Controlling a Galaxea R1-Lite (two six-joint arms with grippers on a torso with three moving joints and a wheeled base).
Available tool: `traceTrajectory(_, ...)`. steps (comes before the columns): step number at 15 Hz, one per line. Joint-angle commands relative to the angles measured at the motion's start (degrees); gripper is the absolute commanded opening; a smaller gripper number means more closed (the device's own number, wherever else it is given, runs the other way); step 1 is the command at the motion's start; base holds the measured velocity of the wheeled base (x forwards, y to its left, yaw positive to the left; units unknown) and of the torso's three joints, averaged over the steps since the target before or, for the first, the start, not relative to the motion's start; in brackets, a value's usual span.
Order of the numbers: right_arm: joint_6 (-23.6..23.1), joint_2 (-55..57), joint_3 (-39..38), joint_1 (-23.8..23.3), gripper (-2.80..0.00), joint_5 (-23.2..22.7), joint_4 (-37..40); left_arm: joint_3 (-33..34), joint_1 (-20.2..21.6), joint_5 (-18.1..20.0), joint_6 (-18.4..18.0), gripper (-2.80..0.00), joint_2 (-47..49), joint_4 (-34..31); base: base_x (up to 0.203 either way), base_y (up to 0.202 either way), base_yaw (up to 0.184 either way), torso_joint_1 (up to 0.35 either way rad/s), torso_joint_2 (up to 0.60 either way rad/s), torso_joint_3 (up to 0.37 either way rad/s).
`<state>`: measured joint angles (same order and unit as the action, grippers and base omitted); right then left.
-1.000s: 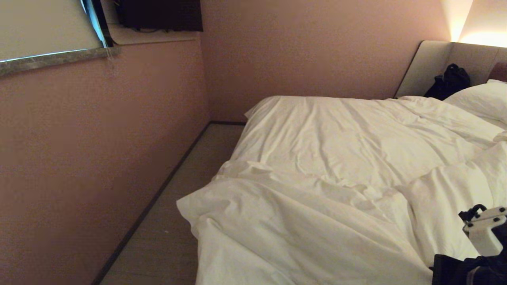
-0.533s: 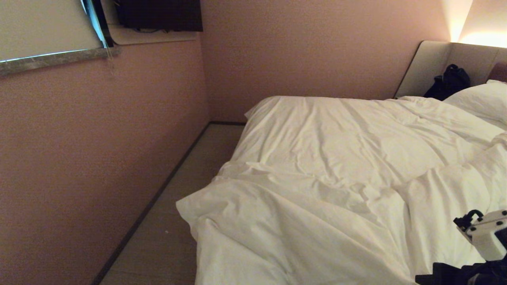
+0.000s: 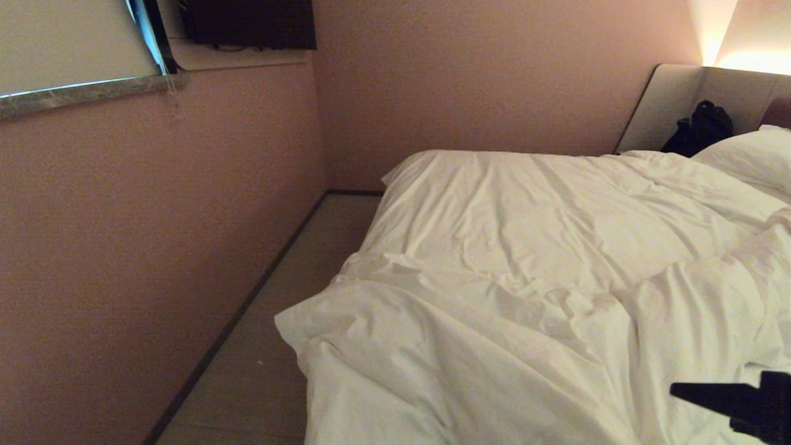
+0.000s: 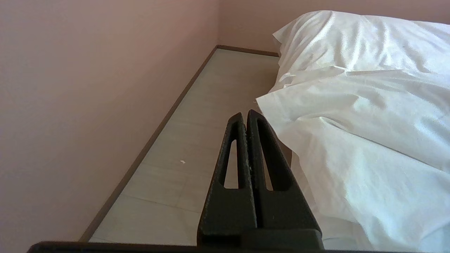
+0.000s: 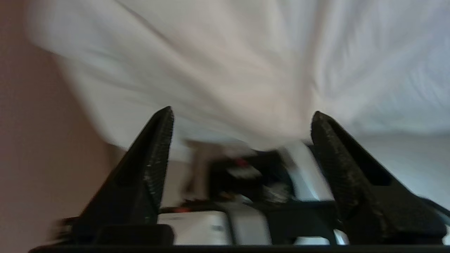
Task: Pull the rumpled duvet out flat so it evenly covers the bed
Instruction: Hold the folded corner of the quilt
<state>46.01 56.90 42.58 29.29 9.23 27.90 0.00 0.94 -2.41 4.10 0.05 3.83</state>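
Mid-task: right gripper (image 5: 240,116) spread wide, empty (left gripper (image 4: 245,117) clenched, parked well above floor). Next: regrasping bunched duvet (image 3: 556,278), dragging flat across bed (image 3: 676,99).

Plain white duvet (image 3: 525,278), creased all over, no print. White pillow (image 3: 751,157) too. Dusty pink walls (image 3: 154,247) with a dark brown skirting line (image 3: 247,303); pale grey floor (image 3: 259,371). Beige headboard (image 3: 673,102), warm yellow glow above it. A black bag (image 3: 698,130) against it. Both claws matt black: left claw (image 4: 246,117), right claw (image 5: 242,116).
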Motion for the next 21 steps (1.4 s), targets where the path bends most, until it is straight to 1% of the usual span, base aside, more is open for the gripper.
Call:
traceTrajectory(1,0.25,-5.73,6.05,-0.17,0.00,0.25,11.66,0.00,0.03,-0.05,0.03,-2.80,0.04,0.04,0.000,0.000,0.000,0.000,0.00,0.000)
traceTrajectory(2,0.23,-6.76,9.30,-0.56,0.00,0.54,13.57,0.00,0.03,-0.05,0.03,-2.80,0.04,0.04,0.000,0.000,0.000,0.000,0.00,0.000)
traceTrajectory(4,0.14,-8.51,12.60,-2.33,0.00,0.85,15.91,0.00,0.03,-0.05,0.03,-2.80,0.04,0.04,0.000,0.000,0.000,0.000,0.00,0.000)
traceTrajectory(5,0.12,-10.28,13.10,-2.47,-0.15,0.87,16.37,0.00,0.03,-0.05,0.03,-2.80,0.04,0.04,0.000,0.000,0.000,0.000,0.00,0.000)
traceTrajectory(6,0.08,-12.87,13.45,-2.48,-2.80,0.87,16.93,0.00,0.03,-0.05,0.03,-2.80,0.04,0.04,0.000,0.000,0.000,0.000,0.00,0.000)
traceTrajectory(10,-1.05,-23.70,14.33,-2.51,-2.80,0.97,20.73,0.00,0.03,-0.05,0.03,-2.80,0.04,0.04,0.000,0.000,0.000,0.000,0.00,0.000)
traceTrajectory(11,-1.18,-25.73,14.62,-2.55,-2.80,1.60,22.24,0.00,0.03,-0.05,0.03,-2.80,0.04,0.04,0.000,0.000,0.000,0.000,0.00,0.000)
traceTrajectory(14,-1.27,-28.22,15.47,-2.96,-2.80,10.91,23.84,0.00,0.03,-0.05,0.03,-2.80,0.04,0.04,0.000,0.000,0.000,0.000,0.00,0.000)
traceTrajectory(16,-1.94,-29.90,16.84,-7.78,-2.80,12.12,23.60,0.00,0.03,-0.05,0.03,-2.80,0.04,0.04,0.000,0.000,0.000,0.000,0.00,0.000)
traceTrajectory(19,-5.35,-34.69,17.58,-15.27,-2.80,12.40,23.36,0.00,0.03,-0.05,0.03,-2.80,0.04,0.04,0.000,0.000,0.000,0.000,0.00,0.000)
traceTrajectory(21,-7.70,-38.13,17.49,-21.40,-2.80,12.35,23.35,0.00,0.03,-0.05,0.03,-2.80,0.04,0.04,0.000,0.000,0.000,0.000,0.00,0.000)
